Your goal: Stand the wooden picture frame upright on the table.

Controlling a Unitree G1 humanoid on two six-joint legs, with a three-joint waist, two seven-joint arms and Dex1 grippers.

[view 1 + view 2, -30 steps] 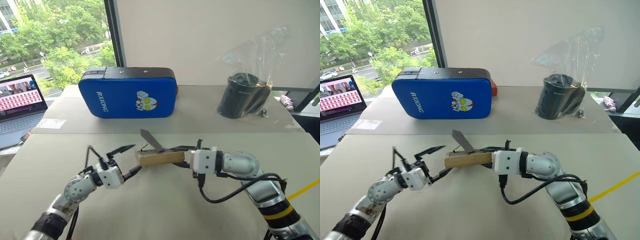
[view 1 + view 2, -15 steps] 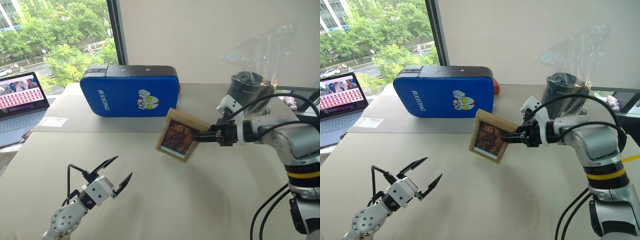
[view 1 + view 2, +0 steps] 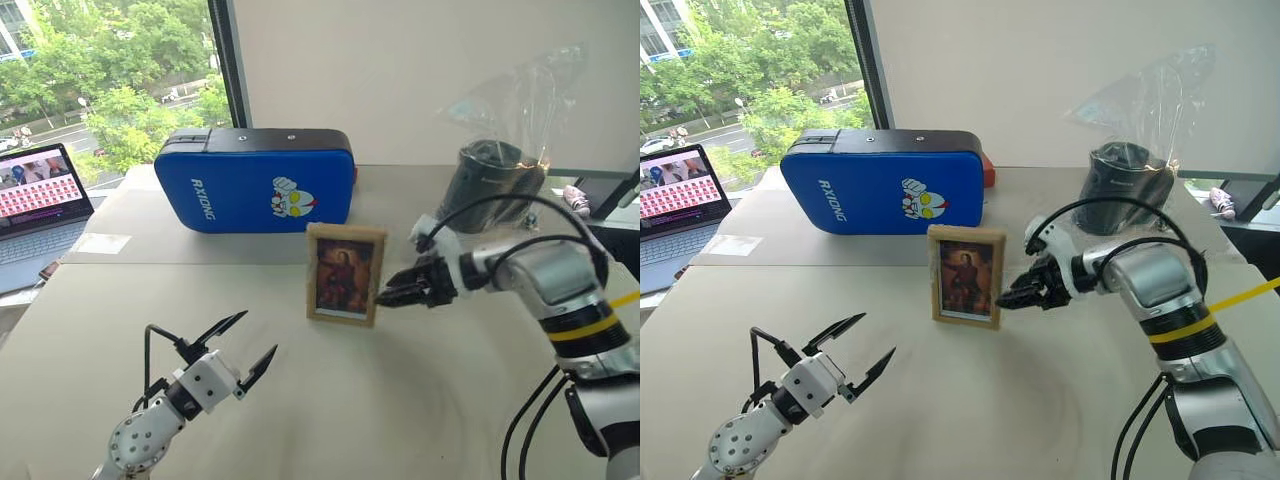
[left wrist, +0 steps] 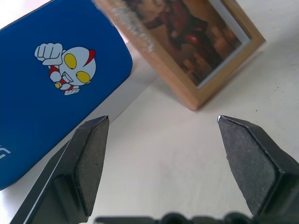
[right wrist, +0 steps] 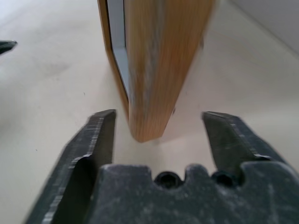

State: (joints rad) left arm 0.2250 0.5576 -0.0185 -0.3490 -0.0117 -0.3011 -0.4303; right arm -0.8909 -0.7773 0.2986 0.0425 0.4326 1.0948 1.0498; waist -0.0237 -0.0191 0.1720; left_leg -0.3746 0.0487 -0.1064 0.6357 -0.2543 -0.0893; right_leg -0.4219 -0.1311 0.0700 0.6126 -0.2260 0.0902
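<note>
— Where are you working here?
— You're in an office, by the look of it: a large window (image 3: 110, 80) over trees and a street, an open laptop (image 3: 40, 215) at the edge of a plain beige table (image 3: 400, 400), bare partition wall (image 3: 400, 70) behind.

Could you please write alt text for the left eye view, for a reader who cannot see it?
A wooden picture frame stands upright on the table, portrait facing the camera. The right gripper is open beside its edge; the left gripper hovers open nearer the camera. Behind are a blue padded case, a laptop and a bagged black container.
</note>
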